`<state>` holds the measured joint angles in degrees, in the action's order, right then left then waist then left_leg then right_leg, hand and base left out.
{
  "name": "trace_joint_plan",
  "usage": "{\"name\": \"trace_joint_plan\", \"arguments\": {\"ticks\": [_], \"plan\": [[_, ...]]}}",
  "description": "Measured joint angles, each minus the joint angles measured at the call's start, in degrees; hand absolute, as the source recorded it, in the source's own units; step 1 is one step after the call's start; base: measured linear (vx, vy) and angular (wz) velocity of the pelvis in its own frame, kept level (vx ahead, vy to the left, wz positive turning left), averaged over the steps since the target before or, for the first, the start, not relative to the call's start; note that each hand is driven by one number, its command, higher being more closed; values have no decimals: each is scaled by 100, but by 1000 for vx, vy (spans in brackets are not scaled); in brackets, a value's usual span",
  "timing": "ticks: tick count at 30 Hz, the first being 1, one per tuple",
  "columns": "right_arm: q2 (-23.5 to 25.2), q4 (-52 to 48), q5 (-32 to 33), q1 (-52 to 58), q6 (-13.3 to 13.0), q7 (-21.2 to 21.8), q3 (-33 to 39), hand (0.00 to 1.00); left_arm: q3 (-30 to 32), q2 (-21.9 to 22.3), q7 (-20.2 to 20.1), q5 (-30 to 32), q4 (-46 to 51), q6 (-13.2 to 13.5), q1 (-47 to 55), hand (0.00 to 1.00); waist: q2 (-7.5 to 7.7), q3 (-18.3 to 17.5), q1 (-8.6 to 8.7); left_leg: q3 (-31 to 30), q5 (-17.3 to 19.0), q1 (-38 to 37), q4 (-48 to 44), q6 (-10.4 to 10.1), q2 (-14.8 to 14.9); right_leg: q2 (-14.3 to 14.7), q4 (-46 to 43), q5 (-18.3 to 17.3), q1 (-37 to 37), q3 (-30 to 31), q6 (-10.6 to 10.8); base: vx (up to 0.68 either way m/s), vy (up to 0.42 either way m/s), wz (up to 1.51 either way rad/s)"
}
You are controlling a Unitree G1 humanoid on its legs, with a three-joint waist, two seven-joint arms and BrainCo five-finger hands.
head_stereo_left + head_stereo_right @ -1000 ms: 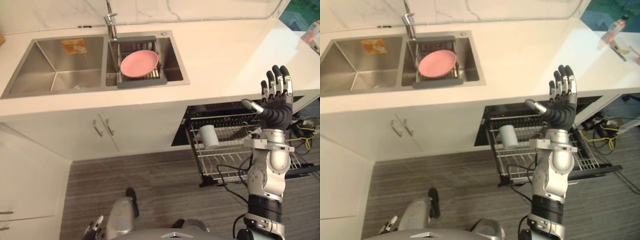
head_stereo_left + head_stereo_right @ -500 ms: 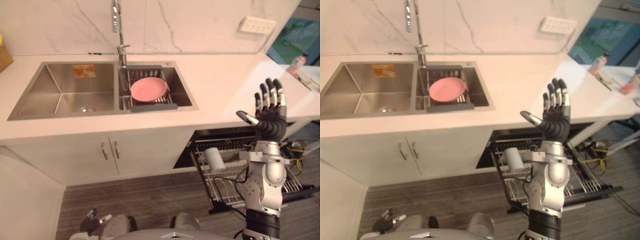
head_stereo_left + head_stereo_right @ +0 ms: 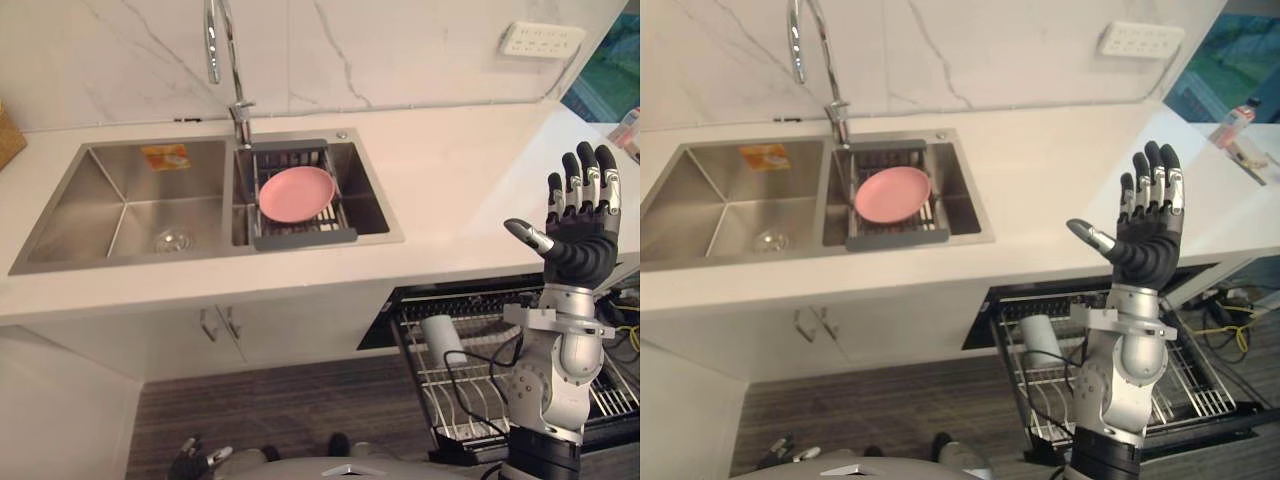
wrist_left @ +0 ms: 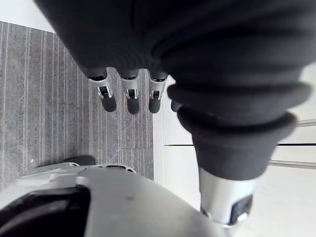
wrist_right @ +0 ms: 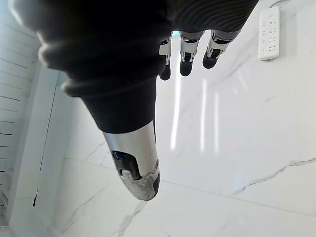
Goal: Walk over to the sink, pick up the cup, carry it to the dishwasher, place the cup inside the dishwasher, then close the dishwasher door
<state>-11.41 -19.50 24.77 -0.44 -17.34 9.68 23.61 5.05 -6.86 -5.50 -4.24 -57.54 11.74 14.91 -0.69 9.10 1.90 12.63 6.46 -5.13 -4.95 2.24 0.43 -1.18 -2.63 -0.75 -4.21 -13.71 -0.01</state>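
A pale cup (image 3: 440,335) lies on its side in the pulled-out rack (image 3: 470,400) of the open dishwasher, under the counter at the right. My right hand (image 3: 580,235) is raised upright above the rack, well clear of the cup, fingers (image 5: 187,54) straight and spread, holding nothing. My left hand (image 3: 195,462) hangs low by the floor at the lower left, its fingers (image 4: 129,98) straight and empty. The double sink (image 3: 110,200) lies to the left in the white counter.
A pink plate (image 3: 296,193) rests in a grey drain basket in the sink's right basin, below the tall tap (image 3: 215,45). A wall socket (image 3: 540,40) sits on the marble backsplash. White cabinet doors (image 3: 215,325) stand left of the dishwasher. Grey plank floor lies below.
The camera has moved: the whole scene has shifted and the backsplash now shows more. My right hand stays raised and open. The cup lies as before in the rack.
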Motion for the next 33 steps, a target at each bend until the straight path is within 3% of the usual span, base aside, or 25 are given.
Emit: {"name": "trace_joint_plan", "arguments": {"ticks": [4, 6, 8, 10, 11, 16, 20, 25, 29, 33], "plan": [[14, 1, 200, 0, 19, 11, -55, 0, 157, 87, -28, -315, 0, -213, -17, 0, -46, 79, -14, 29, 36, 129, 6, -16, 6, -67, -2, -5, 88, -173, 10, -11, 0, 15], [20, 5, 256, -1, 70, 4, -62, 0, 165, 89, -39, -541, -2, -354, -36, 0, -41, 87, 5, 344, 24, 261, 4, -43, 94, -130, -32, -12, 212, -313, 22, 2, -8, 33], [10, 42, 186, -25, 349, -21, -100, 0, 166, 83, -46, -888, 2, -549, -147, 0, -70, 115, -19, 626, -91, 437, 5, -117, 153, -240, -157, -51, 404, -489, 73, 17, 13, 41], [0, 44, 80, -114, 527, -33, -272, 0, 164, 60, -62, -1066, 1, -708, -203, 0, -61, 124, -56, 608, -151, 513, -2, -60, 124, -288, -257, -81, 554, -531, 101, 34, 26, 18], [-9, 46, -316, -270, 616, -54, -440, 0, 160, 23, -83, -1202, 0, -882, -259, 0, -27, 164, -113, 610, -171, 516, 3, -57, 97, -308, -270, -81, 581, -543, 104, 48, 26, 4], [-169, 60, -1934, -848, 691, -432, -661, 0, 156, -33, -107, -1245, 5, -1122, -311, 0, 20, 192, -136, 628, -162, 428, 9, -71, 66, -342, -275, -76, 502, -522, 112, 5, 6, -1], [-943, 763, -3419, -1648, 1339, -507, -1380, 0, 156, -114, -107, -1056, -57, -1359, -399, 0, 53, 207, -144, 654, -133, 344, 37, -114, 71, -344, -284, -64, 423, -494, 126, -50, -3, -3], [-1149, 1257, -4938, -2162, 1849, -464, -1884, 0, 161, -131, -101, -998, -107, -1598, -534, 0, 54, 207, -215, 729, -260, 308, 219, -92, 67, -341, -213, 10, 418, -543, 113, -48, -13, 4], [-1294, 1898, -6416, -2659, 1899, -330, -2326, 0, 162, -169, -99, -890, -96, -1765, -603, 0, 55, 206, -247, 712, -324, 291, 262, -46, 60, -310, -32, 114, 330, -562, 113, 0, 0, 0], [-1494, 2487, -7064, -3162, 1891, -255, -2672, 0, 164, -174, -98, -711, -25, -1844, -694, 0, 62, 202, -356, 697, -408, 270, 379, -59, 50, -271, 155, 224, 270, -581, 97, -1, -2, 1]]}}
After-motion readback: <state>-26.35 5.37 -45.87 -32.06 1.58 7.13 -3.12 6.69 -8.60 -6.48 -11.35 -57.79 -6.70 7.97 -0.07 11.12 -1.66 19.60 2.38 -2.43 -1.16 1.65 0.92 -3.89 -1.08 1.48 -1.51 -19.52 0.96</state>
